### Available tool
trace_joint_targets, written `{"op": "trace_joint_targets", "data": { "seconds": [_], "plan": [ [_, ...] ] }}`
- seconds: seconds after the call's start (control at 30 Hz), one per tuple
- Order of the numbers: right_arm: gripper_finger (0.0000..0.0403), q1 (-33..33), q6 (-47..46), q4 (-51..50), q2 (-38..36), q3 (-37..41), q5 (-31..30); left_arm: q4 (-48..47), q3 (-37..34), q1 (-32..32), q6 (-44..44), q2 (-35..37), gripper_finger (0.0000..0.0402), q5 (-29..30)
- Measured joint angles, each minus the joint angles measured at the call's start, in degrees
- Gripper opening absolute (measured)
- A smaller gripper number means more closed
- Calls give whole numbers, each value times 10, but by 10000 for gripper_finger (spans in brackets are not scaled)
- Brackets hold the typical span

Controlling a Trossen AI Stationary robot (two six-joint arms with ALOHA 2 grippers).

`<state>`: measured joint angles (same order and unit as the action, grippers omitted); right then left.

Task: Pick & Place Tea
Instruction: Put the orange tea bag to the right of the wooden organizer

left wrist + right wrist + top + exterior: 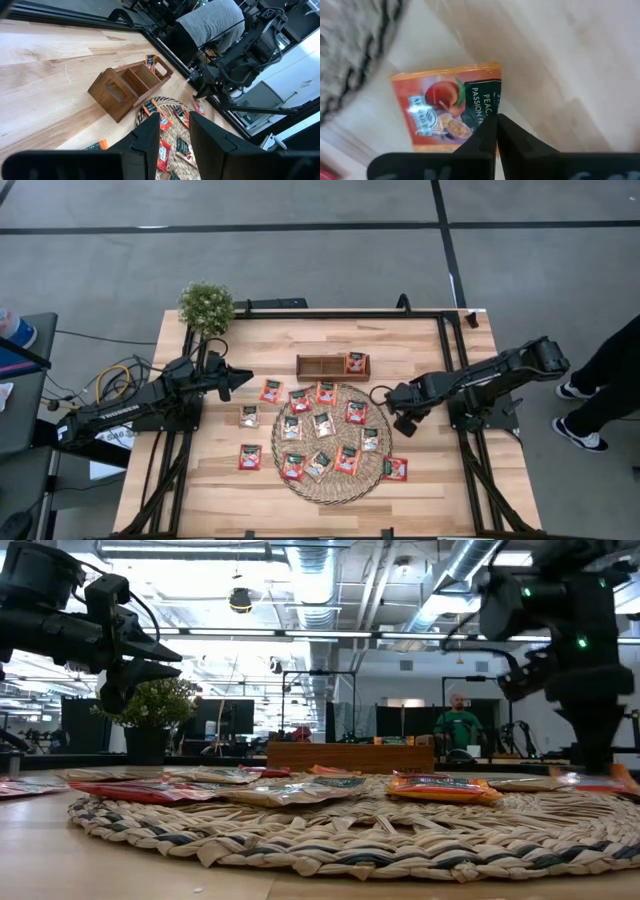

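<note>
Your tea sachets (322, 424), mostly red-orange, lying flat across the wicker mat (335, 490), several on bare wood, one in the tray (320, 366)

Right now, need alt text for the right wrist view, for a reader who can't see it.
The right gripper has its dark fingers shut on the edge of a red-orange tea sachet printed with a peach picture. The sachet is over the pale wooden table, with the woven wicker mat blurred beside it.
</note>
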<state>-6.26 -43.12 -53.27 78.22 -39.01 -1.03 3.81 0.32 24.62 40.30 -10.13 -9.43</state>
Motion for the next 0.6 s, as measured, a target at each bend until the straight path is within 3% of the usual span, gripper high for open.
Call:
{"op": "trace_joint_targets", "data": {
  "seconds": [0.3, 0.6],
  "plan": [
    [0, 0, 30, -151, 0, -149, -97, 0, 0, 0, 0, 0, 95, 0],
    [0, 20, 126, -180, -1, -292, -209, 0, 0, 0, -7, 0, 95, 0]
  ]
}}
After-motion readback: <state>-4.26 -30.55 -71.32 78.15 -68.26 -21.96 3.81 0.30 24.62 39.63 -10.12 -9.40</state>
